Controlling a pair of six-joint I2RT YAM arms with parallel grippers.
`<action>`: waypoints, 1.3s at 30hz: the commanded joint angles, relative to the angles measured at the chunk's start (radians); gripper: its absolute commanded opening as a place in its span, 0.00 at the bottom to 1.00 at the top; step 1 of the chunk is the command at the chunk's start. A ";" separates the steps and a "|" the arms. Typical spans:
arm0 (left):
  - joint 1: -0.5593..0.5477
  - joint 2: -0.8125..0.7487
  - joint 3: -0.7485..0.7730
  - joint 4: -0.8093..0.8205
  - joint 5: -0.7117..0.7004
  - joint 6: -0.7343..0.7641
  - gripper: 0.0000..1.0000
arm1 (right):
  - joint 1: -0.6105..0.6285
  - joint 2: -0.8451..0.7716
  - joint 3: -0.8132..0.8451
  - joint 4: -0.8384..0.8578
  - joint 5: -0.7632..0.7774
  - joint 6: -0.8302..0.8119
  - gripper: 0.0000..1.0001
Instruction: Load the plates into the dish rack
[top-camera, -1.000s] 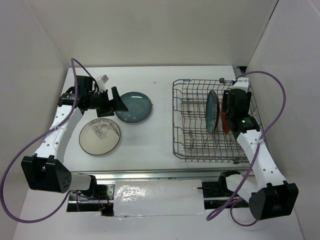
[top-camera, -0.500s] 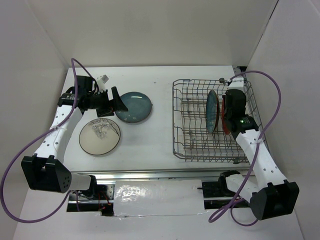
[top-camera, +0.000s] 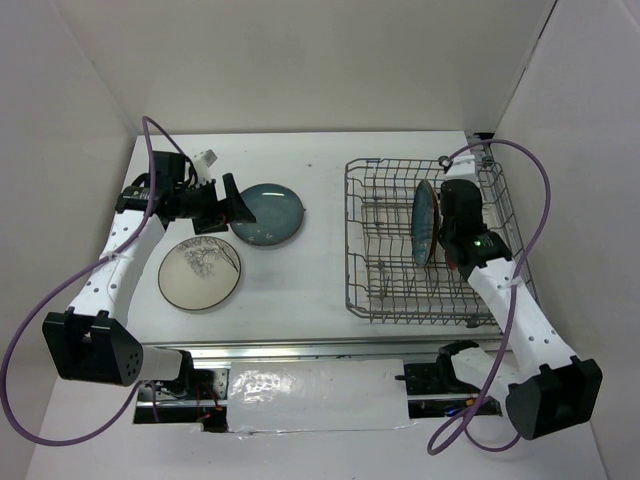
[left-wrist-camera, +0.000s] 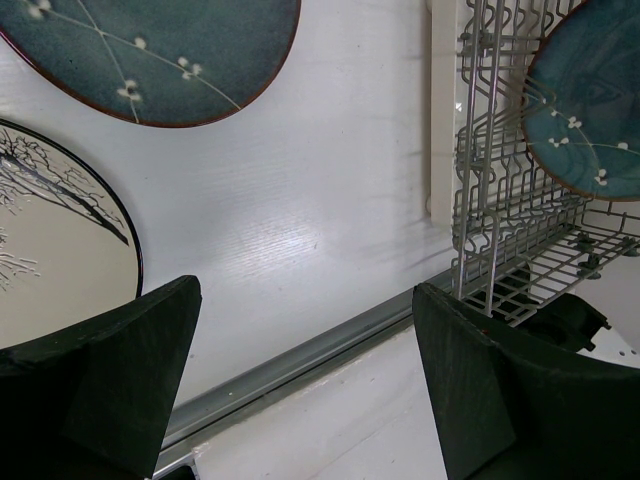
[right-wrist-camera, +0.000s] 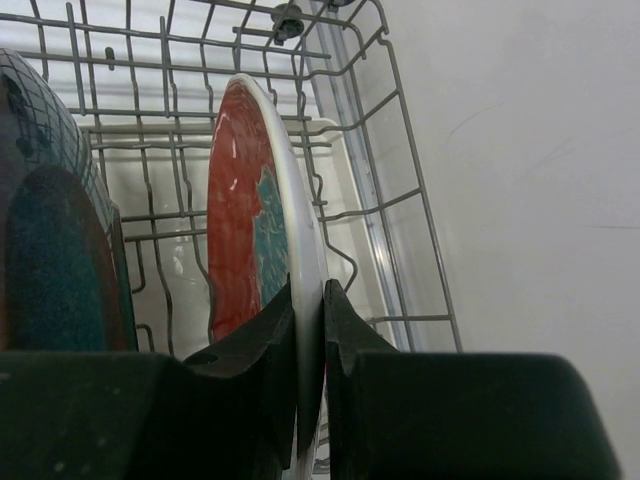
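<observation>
The right fingers (right-wrist-camera: 262, 350) pinch the rim of the red plate (right-wrist-camera: 240, 220), which stands upright in the dish rack (top-camera: 385, 290) beside a teal plate (top-camera: 425, 222). The left fingers (left-wrist-camera: 120, 350) hang spread and empty above the tabletop (top-camera: 320, 250), near the cream plate (top-camera: 200, 272).

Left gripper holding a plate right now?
No, the left gripper is open and empty; the cream plate and the teal plate lie flat on the table.

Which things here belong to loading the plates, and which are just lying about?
Job: dish rack; racked teal plate; red plate, gripped by the right hand; flat teal plate and cream plate on the table.
Just about: purple cables; metal rail at the table's near edge.
</observation>
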 joint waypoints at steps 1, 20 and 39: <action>-0.004 -0.022 -0.006 0.009 0.004 0.029 0.99 | 0.033 -0.064 0.048 0.199 0.049 -0.027 0.00; -0.004 -0.027 -0.009 0.009 0.005 0.029 0.99 | 0.057 -0.094 0.132 0.203 0.036 -0.083 0.00; -0.004 -0.027 0.005 0.003 0.002 0.029 0.99 | 0.062 -0.120 0.121 0.229 0.042 -0.082 0.00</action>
